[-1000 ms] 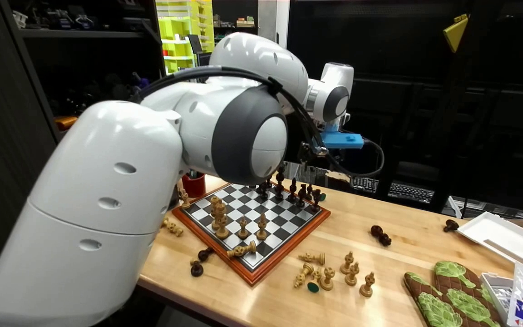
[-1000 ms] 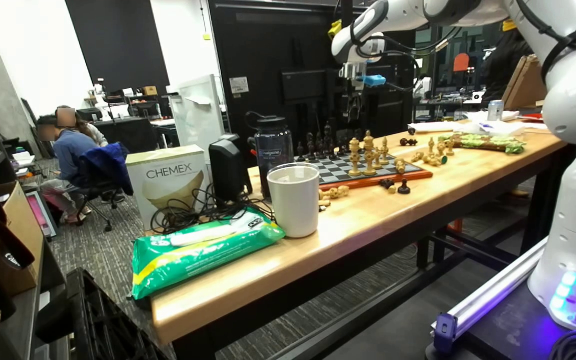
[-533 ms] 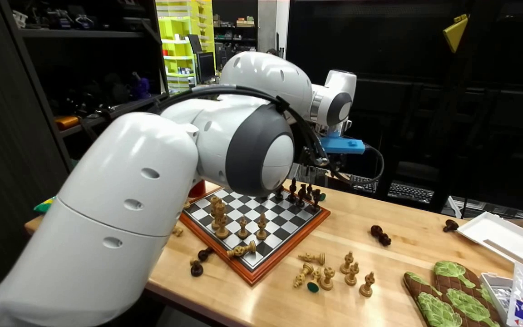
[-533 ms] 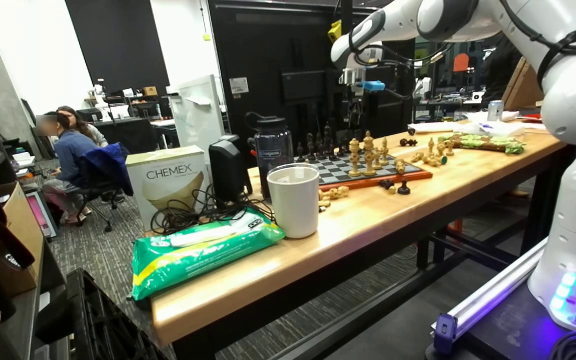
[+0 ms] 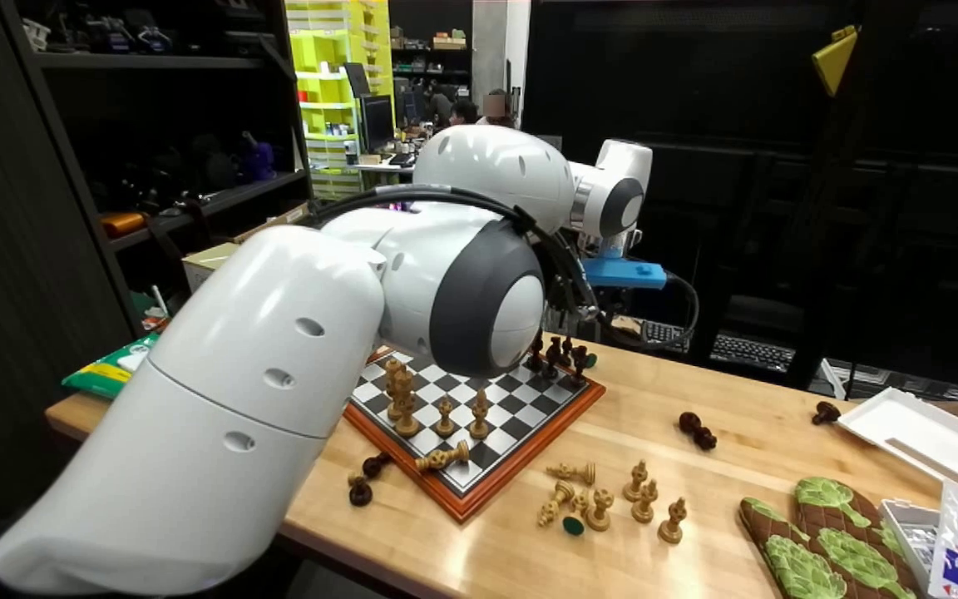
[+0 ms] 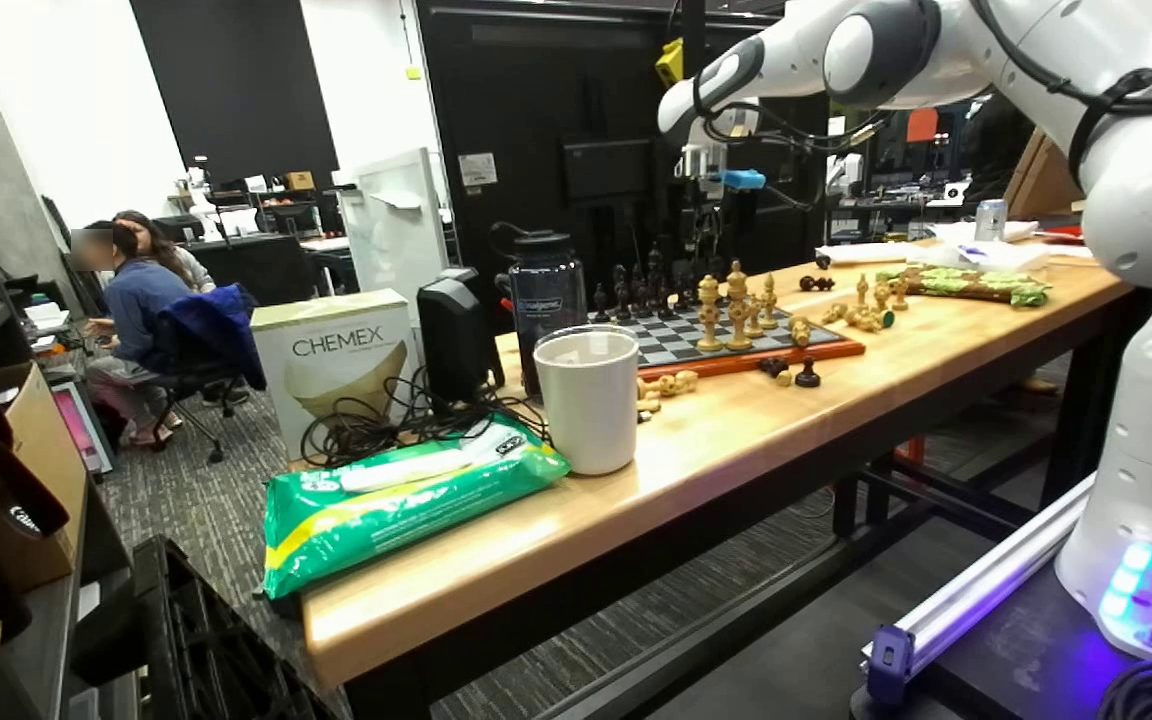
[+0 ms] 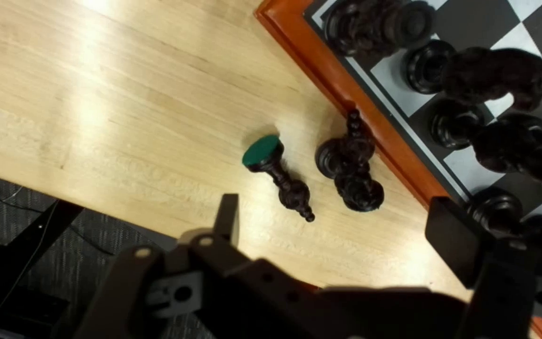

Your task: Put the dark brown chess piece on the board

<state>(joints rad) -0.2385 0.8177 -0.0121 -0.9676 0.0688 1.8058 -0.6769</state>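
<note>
The jaws stand wide apart across the lower half of the wrist view. At its centre a dark brown chess piece [image 7: 279, 175] with a green base lies toppled on the counter [image 7: 158, 94], left of the board [image 7: 330, 73]. In both exterior views the arm [image 5: 321, 291] sits lower than a second ago; in an exterior view a green packet [image 5: 105, 370] now shows at the left.

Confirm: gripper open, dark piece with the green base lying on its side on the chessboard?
No, not on the chessboard: the wrist view shows the dark piece with the green base lying on its side on the table. The gripper is open, as you say.
</note>
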